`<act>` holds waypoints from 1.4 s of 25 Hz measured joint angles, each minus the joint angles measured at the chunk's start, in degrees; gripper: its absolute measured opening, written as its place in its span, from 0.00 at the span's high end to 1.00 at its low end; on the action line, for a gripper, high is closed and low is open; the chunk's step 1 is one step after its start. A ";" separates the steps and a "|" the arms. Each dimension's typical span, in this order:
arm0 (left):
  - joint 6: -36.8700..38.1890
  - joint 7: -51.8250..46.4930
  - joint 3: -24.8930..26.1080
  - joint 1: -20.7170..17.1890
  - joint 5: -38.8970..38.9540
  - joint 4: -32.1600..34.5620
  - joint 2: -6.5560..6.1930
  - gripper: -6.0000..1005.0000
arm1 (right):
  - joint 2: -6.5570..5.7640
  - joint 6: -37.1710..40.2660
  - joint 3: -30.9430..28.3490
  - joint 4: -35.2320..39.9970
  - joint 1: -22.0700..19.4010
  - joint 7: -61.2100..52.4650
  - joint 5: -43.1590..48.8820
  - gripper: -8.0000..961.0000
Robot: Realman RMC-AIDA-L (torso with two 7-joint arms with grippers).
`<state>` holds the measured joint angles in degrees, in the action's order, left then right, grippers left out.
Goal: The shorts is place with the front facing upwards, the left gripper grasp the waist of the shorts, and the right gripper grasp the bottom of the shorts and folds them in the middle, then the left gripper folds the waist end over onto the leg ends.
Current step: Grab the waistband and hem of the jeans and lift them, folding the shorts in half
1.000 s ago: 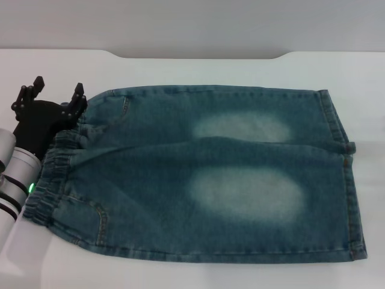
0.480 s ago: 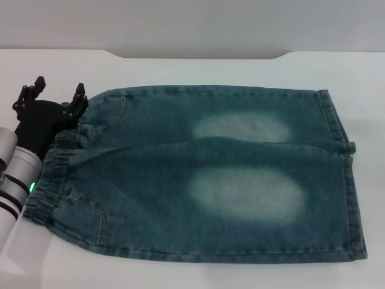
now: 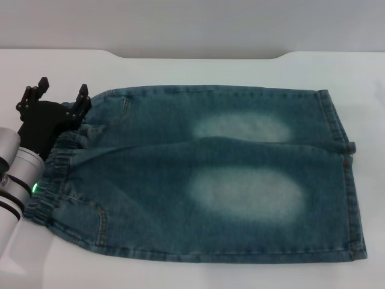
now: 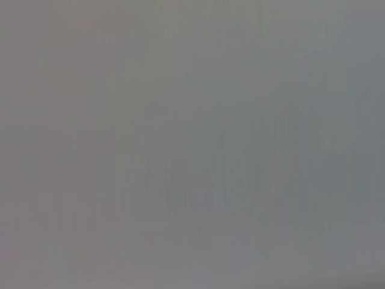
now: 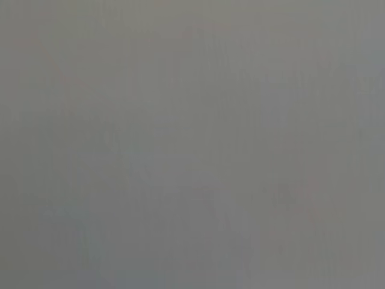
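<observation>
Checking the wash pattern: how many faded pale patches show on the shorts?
2: one patch on the far leg, a larger one on the near leg. The underside is hidden.

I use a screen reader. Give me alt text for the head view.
Denim shorts lie flat on a white table, waist on the left, leg ends on the right. The left claw, open, sits at the waist's far corner.
</observation>
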<state>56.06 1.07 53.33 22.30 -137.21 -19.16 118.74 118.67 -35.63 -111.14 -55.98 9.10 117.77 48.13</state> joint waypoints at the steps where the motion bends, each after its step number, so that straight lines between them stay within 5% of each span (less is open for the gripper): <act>1: 0.00 -0.01 0.00 0.06 0.01 0.00 0.00 0.21 | -0.03 0.02 -0.07 -0.23 -0.02 -0.09 0.00 0.19; 11: -0.04 -0.02 0.02 0.76 0.02 0.00 0.00 0.21 | 0.29 3.99 0.99 -5.28 -0.42 2.77 1.86 0.19; 35: -0.15 -0.06 0.01 0.90 -0.01 -0.26 0.08 0.21 | 1.12 44.22 16.50 -23.39 0.03 29.40 -0.08 0.19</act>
<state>55.91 1.01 53.35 23.20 -137.22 -19.42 118.82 119.79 8.59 -94.65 -79.37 9.14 147.17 48.05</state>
